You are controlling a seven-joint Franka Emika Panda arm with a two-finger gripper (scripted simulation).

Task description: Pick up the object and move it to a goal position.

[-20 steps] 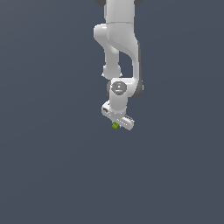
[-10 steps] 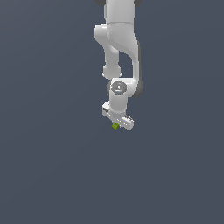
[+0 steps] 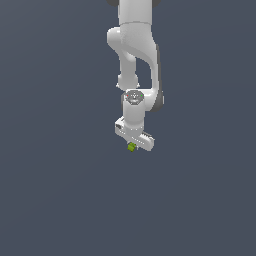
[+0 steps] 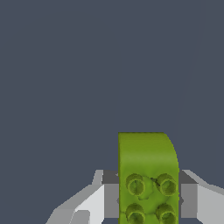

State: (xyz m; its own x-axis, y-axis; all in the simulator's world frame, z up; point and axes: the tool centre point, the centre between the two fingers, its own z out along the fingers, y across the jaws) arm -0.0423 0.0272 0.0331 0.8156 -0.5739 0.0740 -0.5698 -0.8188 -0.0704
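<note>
Gripper moved slightly lower since earlier frame | arm (image 3: 134, 45) hangs vertical | fingers (image 4: 194, 199) pinching green block (image 3: 131, 147) | studs face wrist camera

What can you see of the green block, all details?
The green block is a lime-green flat rectangle with four round raised studs visible on its face and one rounded corner; it looks like matte plastic. It sits between the fingers of the white gripper, which press on both its sides. In the exterior view it shows only as a small green speck under the gripper.
</note>
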